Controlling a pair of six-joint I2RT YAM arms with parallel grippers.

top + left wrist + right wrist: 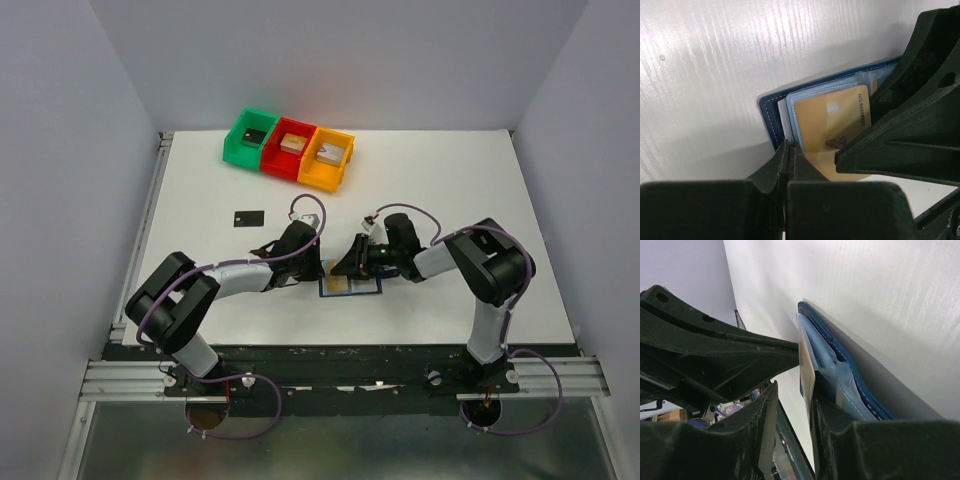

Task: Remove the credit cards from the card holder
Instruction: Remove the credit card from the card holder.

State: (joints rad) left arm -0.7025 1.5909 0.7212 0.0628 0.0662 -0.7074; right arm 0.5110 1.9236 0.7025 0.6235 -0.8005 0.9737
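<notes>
One tan-gold card (pixel 826 125) atop card holder (pixel 771 109), left tool (pixel 788 148) closed at edge

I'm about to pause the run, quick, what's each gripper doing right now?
Left gripper: closed, at the edge of the card holder.
Right gripper: open, straddling a tan-gold credit card, not clamped on it.

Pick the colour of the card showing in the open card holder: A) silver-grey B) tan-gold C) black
B: the left wrist view shows a tan-gold card lying against the pale blue pages of the card holder.
</notes>
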